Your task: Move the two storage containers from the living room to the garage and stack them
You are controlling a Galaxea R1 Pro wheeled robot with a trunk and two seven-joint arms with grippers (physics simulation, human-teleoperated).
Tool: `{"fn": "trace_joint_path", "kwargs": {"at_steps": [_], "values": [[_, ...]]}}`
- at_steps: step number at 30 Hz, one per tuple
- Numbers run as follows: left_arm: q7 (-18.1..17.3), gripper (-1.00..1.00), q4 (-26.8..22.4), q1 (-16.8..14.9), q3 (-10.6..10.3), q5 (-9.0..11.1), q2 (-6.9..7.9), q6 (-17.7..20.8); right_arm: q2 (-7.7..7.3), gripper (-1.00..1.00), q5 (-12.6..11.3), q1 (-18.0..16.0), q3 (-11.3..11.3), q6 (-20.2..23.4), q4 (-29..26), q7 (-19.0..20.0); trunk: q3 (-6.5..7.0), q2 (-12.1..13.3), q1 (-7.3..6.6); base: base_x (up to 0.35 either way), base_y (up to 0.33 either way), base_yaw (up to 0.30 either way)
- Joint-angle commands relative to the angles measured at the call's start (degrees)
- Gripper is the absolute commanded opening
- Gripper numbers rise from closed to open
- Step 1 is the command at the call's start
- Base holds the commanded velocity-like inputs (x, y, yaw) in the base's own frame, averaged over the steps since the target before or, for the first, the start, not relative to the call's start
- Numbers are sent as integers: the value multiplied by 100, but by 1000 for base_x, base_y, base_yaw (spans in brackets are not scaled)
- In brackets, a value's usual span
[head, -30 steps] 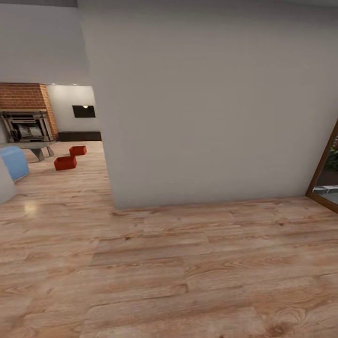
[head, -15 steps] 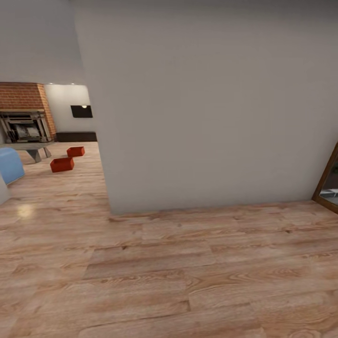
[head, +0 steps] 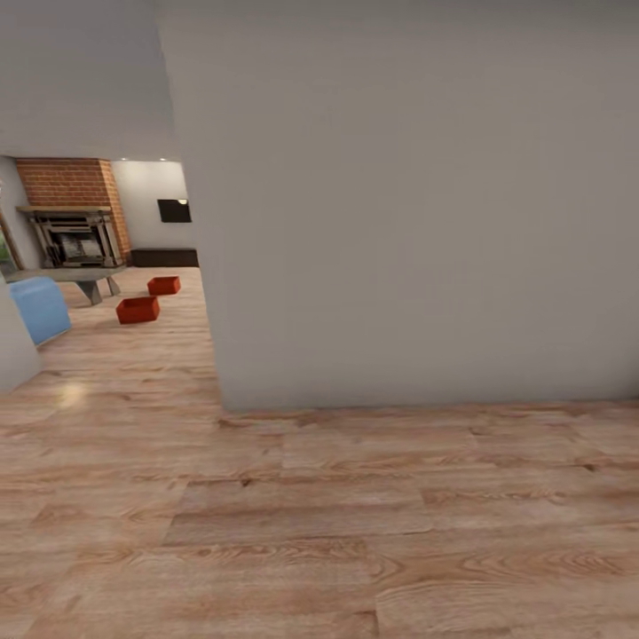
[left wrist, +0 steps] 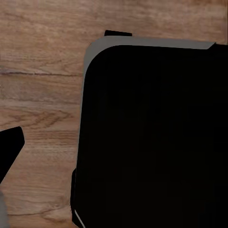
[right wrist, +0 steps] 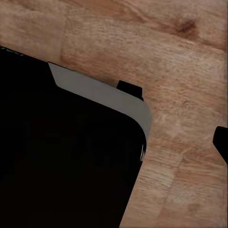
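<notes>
Two containers, one (head: pixel 138 310) nearer and one (head: pixel 164 285) farther, sat apart on the living room planks (head: pixel 133 355) beyond a wall (head: pixel 399 204), near the fireplace (head: pixel 75 235). I could not tell either gripper's state.

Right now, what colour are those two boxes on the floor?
Red-orange; the two storage containers show best in the head view.

head forward past wall (head: pixel 399 204); wrists down, near plank floor (left wrist: pixel 42 61).

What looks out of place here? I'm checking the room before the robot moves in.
Two red-orange storage containers sit loose on the wood-plank floor near the grey table and brick fireplace, set at different angles and apart. Nothing looks spilled or damaged.
</notes>
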Motion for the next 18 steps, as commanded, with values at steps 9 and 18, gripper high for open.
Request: {"fn": "trace_joint_path", "kwargs": {"at_steps": [9, 18], "values": [[1, 100, -1, -1, 1, 52, -1, -12, 1, 100, -62, -6, 36, -40, 15, 33, -5, -2, 3, 322, 0, 268], [1, 100, -1, -1, 1, 55, -1, -12, 1, 100, -62, -6, 29, -46, 15, 33, -5, -2, 3, 322, 0, 269]]}}
